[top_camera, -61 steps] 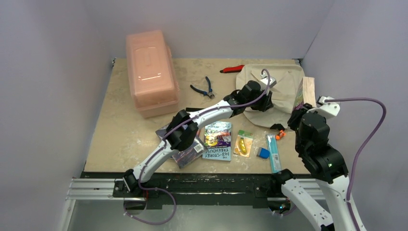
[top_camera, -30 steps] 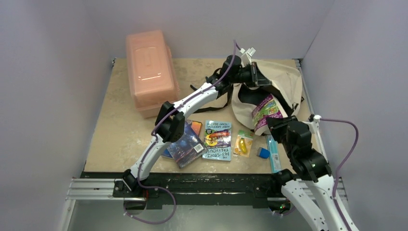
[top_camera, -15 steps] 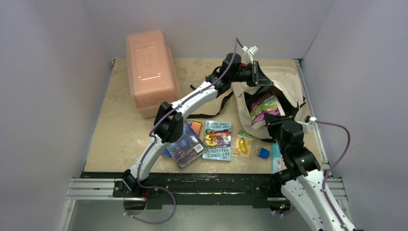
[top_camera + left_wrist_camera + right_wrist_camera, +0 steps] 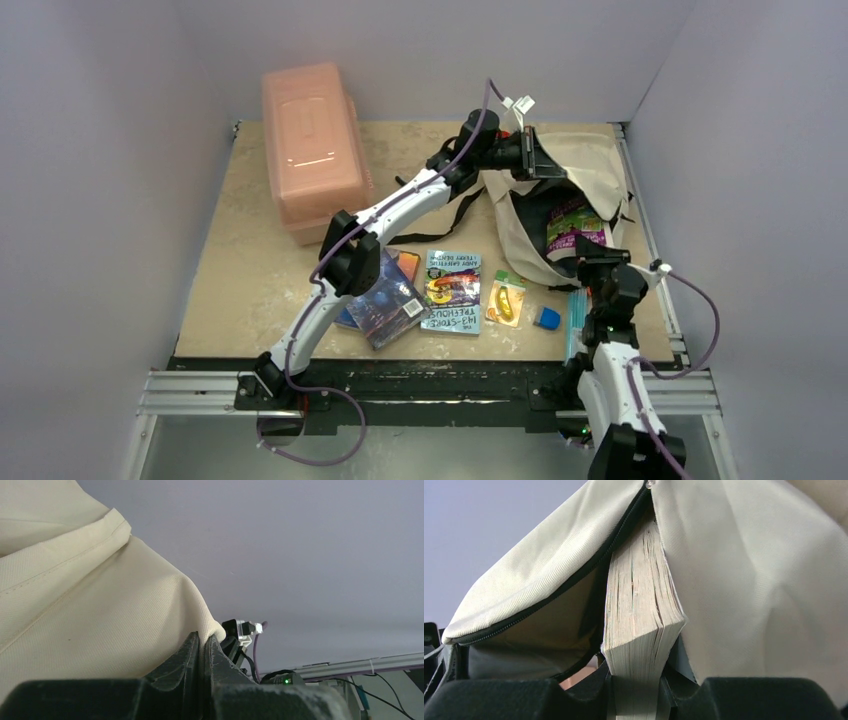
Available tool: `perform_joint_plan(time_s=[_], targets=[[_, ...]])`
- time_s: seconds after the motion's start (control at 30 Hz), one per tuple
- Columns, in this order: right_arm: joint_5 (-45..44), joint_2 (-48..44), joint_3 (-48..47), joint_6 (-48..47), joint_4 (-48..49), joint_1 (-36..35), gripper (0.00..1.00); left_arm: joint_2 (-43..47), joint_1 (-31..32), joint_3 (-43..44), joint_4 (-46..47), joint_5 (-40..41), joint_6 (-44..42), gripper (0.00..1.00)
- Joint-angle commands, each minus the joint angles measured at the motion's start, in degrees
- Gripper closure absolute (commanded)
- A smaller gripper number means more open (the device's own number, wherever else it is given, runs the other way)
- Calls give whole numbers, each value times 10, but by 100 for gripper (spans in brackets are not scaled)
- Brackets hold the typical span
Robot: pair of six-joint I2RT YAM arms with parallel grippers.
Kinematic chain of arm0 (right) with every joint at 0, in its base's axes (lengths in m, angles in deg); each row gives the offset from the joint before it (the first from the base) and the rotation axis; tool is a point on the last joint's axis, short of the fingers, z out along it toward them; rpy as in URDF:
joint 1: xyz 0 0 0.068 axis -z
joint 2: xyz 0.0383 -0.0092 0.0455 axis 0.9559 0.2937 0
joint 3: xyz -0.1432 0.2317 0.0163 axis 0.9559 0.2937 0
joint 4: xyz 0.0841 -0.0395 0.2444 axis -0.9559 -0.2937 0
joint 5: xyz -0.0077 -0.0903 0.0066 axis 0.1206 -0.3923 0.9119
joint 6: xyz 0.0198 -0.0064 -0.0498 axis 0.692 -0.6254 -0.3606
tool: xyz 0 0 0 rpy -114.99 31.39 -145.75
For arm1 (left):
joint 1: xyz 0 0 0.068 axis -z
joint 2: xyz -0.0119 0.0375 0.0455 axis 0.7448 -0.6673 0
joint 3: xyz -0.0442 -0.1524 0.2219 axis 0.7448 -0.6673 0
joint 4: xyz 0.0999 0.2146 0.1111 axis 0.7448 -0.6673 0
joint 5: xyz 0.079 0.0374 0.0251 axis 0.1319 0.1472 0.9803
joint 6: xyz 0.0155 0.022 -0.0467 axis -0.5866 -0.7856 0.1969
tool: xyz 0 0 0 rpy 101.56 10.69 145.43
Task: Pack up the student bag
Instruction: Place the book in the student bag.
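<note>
One book [image 4: 639, 605] is sliding into the bag [image 4: 749, 580], which is being held open.
The right gripper [image 4: 636, 707] is clamping the book by its near edge, pushing it ahead through the bag's open zip, deeper than a moment ago. Beyond it, the left gripper [image 4: 202, 647], jaws pressed together, is pinching the bag's rim and holding the mouth up. More books [image 4: 452, 290] are waiting left of the right gripper.

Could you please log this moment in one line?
left gripper: shut on bag rim | right gripper: holding book, partly inside bag
</note>
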Motion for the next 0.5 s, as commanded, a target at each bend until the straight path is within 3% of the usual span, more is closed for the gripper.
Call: perform_joint_plan(time_s=[0.0,0.1,0.33,0.47], targets=[[93,76,0,-9,267,15,100,22,-4,35,56,-40,55,100],[139,143,-1,-9,365,22,100,14,-6,38,69,-51,80,100],[181,229,-25,-7,463,29,100,7,-9,28,90,-70,110,100],[196,330,-38,8,542,32,100,-1,-12,42,90,-93,120,100]])
